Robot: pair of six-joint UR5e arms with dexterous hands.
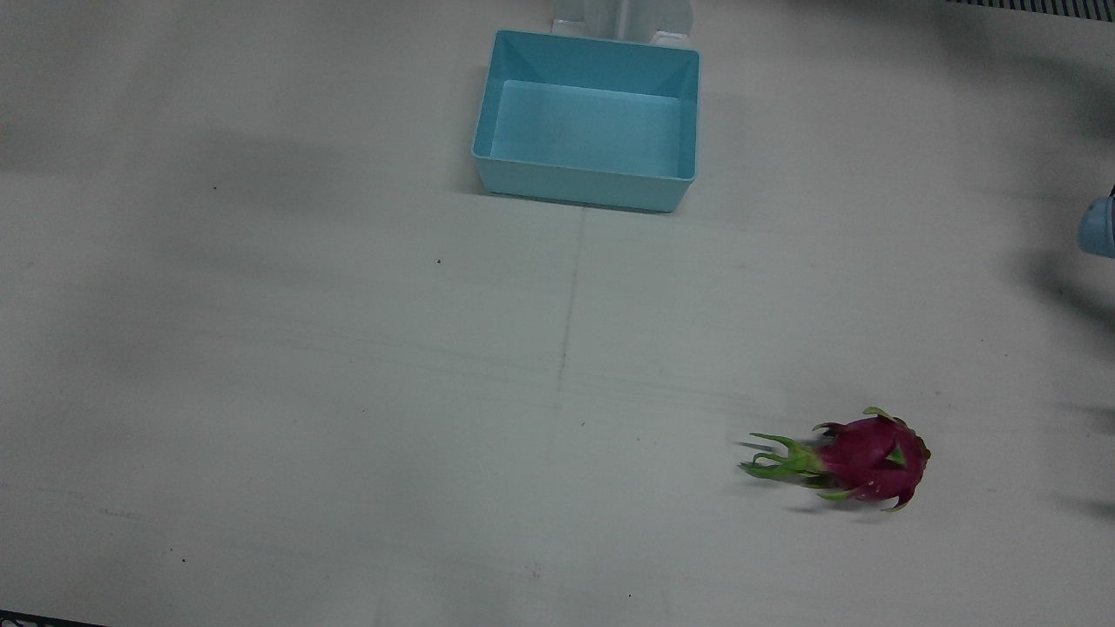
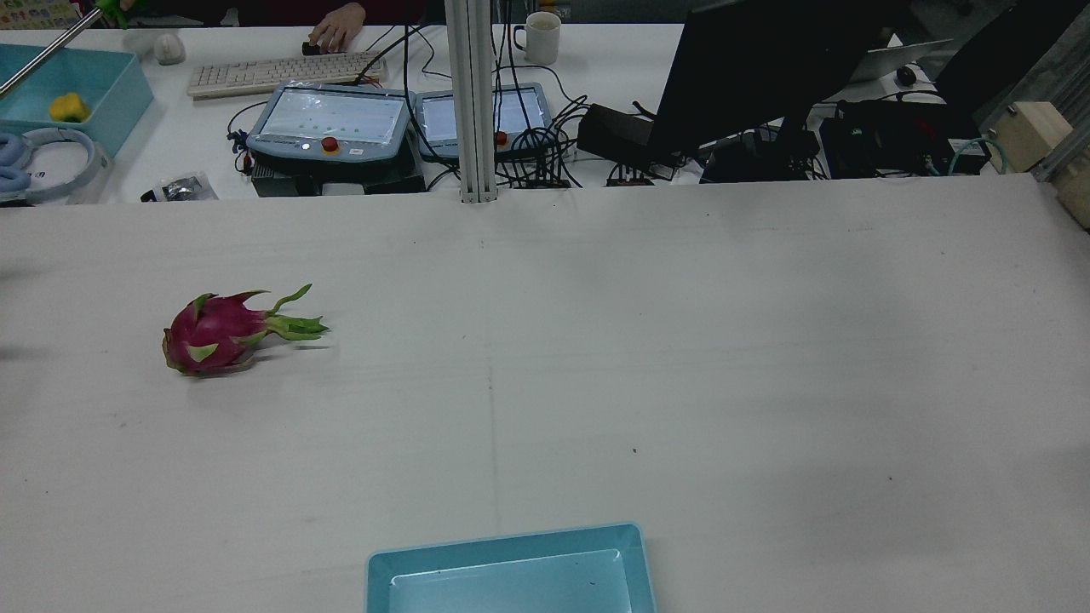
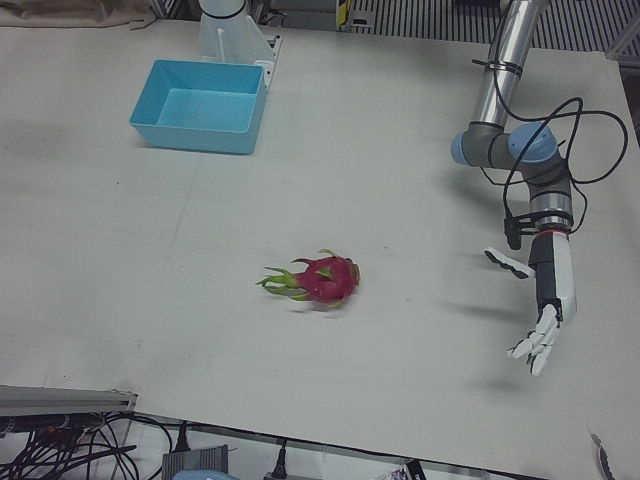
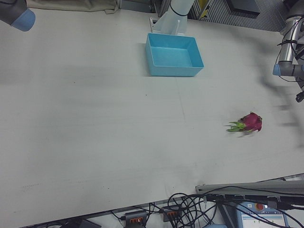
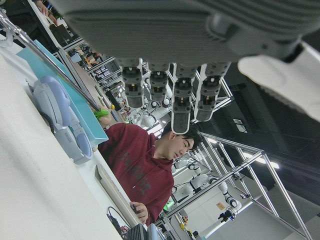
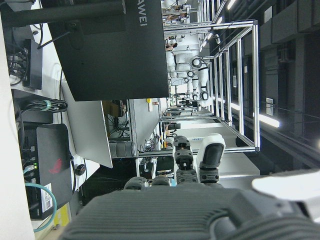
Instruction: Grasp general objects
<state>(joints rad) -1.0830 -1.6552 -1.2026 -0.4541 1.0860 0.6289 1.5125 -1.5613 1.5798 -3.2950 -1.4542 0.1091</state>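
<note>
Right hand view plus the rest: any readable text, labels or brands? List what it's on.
"UAWEI", first letter cut off by the frame edge: back of the black monitor.
White sticker on a dark box: print too small to read.
Pendant screens: blurred.
Nothing on the dragon fruit or blue bin.

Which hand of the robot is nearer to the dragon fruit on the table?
The left. The left hand hangs open over the table on the dragon fruit's side, apart from it. The right hand shows only in its own camera, pointing away; its arm is across the table.
</note>
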